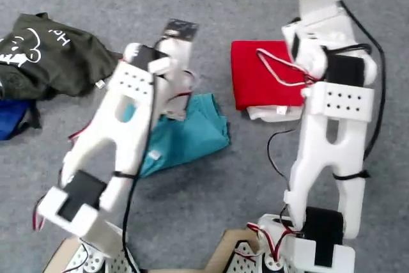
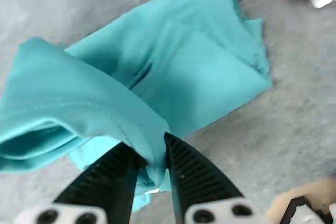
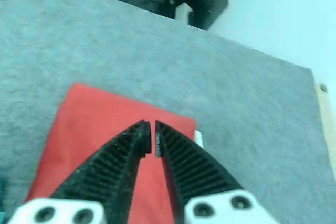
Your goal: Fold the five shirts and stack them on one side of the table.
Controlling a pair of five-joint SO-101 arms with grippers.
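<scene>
Left gripper (image 2: 152,163) pinches a fold of the teal shirt (image 2: 199,82): soft, light, probably floppy, so best held at the hem. Right gripper (image 3: 152,135), fingers pressed together and empty, hangs over the red shirt (image 3: 84,129) at two o'clock.

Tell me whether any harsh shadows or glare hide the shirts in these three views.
High view: even light, only soft shadows on the grey table, no glare on the teal shirt or red shirt. Left wrist view: gentle shading in the teal folds by the left pincer, nothing hidden. Right wrist view: red shirt flatly lit beneath the right pincer, pale wall bright beyond.
</scene>
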